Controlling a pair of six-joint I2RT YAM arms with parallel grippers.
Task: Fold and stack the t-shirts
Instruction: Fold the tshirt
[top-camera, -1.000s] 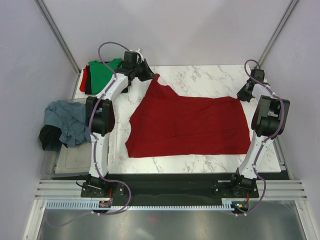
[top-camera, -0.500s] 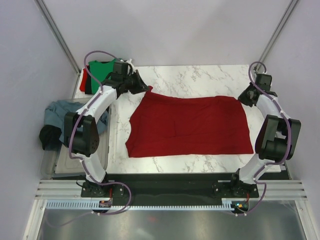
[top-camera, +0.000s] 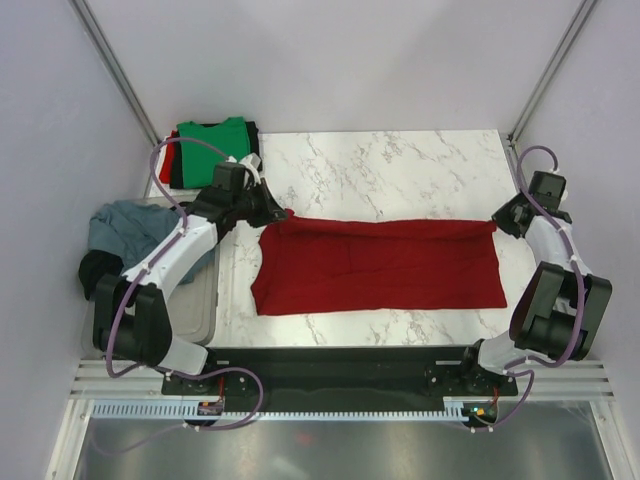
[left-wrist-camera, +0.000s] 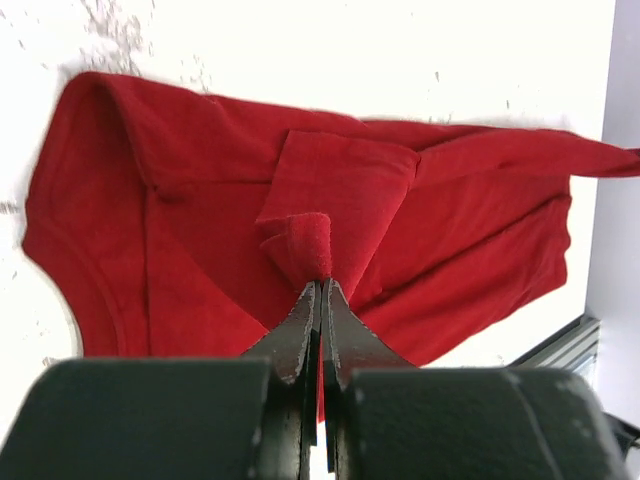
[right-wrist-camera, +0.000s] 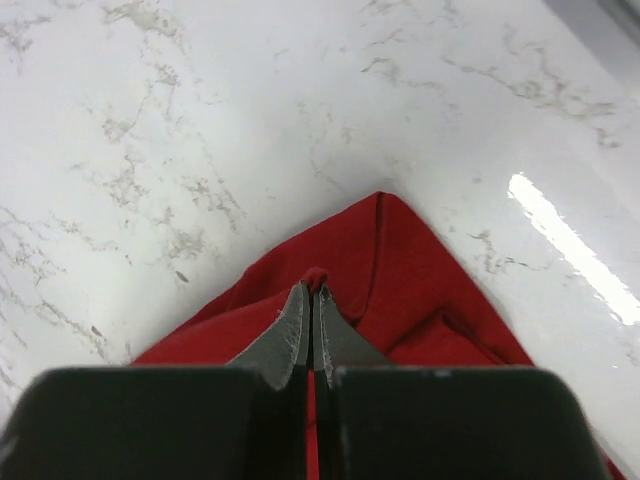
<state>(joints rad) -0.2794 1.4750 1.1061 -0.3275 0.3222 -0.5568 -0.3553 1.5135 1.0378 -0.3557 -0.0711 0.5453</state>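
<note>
Across the centre of the top view, the dark red t-shirt (top-camera: 380, 265) lies half folded, its far corners pinched by the left gripper (top-camera: 279, 214) and right gripper (top-camera: 497, 222), both closed on cloth. Upper left, a green t-shirt (top-camera: 212, 140) tops the stack; the grey-blue t-shirt (top-camera: 125, 235) and black t-shirt (top-camera: 95, 275) lie crumpled at left.

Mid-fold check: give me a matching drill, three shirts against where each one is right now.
Things:
1. red shirt
2. green shirt
3. grey-blue shirt

Places:
a. crumpled on the tub at the left
b. far edge pinched by the left pincer and right pincer
c. folded at the far left corner of the table

Pairs: 1-b, 2-c, 3-a
</note>
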